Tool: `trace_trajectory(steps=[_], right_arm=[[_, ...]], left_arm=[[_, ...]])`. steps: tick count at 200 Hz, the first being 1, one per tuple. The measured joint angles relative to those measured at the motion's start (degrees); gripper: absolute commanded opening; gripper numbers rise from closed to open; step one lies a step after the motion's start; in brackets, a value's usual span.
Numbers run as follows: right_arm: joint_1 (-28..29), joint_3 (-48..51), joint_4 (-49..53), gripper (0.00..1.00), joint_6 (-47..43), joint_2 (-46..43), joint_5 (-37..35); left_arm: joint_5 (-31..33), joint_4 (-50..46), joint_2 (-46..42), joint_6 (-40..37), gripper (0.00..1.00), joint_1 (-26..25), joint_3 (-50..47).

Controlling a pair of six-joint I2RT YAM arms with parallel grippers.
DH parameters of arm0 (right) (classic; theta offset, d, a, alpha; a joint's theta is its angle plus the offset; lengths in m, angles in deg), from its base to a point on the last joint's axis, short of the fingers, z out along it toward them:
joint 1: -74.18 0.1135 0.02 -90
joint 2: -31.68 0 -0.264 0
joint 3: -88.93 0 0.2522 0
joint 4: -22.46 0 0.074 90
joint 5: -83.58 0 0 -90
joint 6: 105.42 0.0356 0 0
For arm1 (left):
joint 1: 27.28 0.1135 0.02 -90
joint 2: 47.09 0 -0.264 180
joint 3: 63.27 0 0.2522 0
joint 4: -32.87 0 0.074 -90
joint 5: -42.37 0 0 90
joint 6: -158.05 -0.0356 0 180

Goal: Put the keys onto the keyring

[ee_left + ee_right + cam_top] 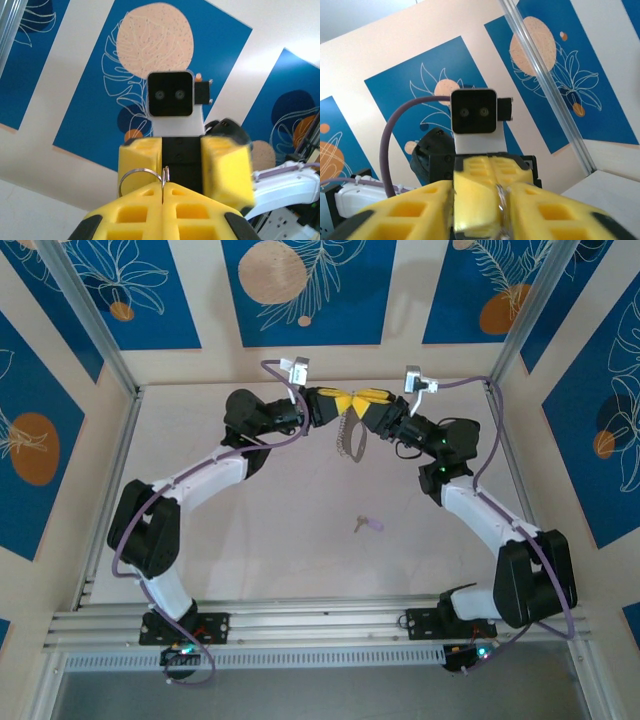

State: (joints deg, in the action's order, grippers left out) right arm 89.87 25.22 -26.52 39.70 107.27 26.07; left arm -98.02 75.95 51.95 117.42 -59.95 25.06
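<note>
We have both grippers meeting above the table's far edge: the left gripper [164, 192] clamped on the keyring [141, 181], the right gripper [501, 200] opening beside it. The key [366, 524] lies mid-table, unthreaded; next, the free hand must go to fetch it.

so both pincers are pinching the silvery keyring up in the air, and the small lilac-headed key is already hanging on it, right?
Not quite. Only the left pincer holds the silvery keyring aloft; the right one is opening, and the small lilac-headed key is not on it: the top external view shows it lying on the pale table, apart, nearer the arm bases.
</note>
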Motion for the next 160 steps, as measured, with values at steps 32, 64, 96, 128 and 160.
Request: trace_trajectory(steps=[32,64,96,128,160], right_arm=[[-3.3,3.45,6.29,0.44,-1.79,-7.52,-1.18],[-5.88,7.02,13.27,0.44,-3.8,-13.77,-2.51],[-7.19,9.75,17.88,0.44,-4.59,-15.13,-2.67],[-7.56,10.97,21.14,0.44,-5.09,-15.13,-2.71],[-7.56,11.58,22.51,0.44,-5.49,-15.13,-2.54]], left_arm=[[-0.52,-11.96,-4.37,-10.86,0.0,-0.11,-0.81],[0.09,-26.25,-11.19,-26.21,0.0,-0.26,-0.81],[3.21,-36.57,-15.91,-39.15,0.0,-0.55,-0.81],[7.61,-42.47,-17.88,-47.6,0.0,-0.9,-1.2],[10.73,-45.4,-18.84,-52.37,0.0,-1.11,-1.99]])
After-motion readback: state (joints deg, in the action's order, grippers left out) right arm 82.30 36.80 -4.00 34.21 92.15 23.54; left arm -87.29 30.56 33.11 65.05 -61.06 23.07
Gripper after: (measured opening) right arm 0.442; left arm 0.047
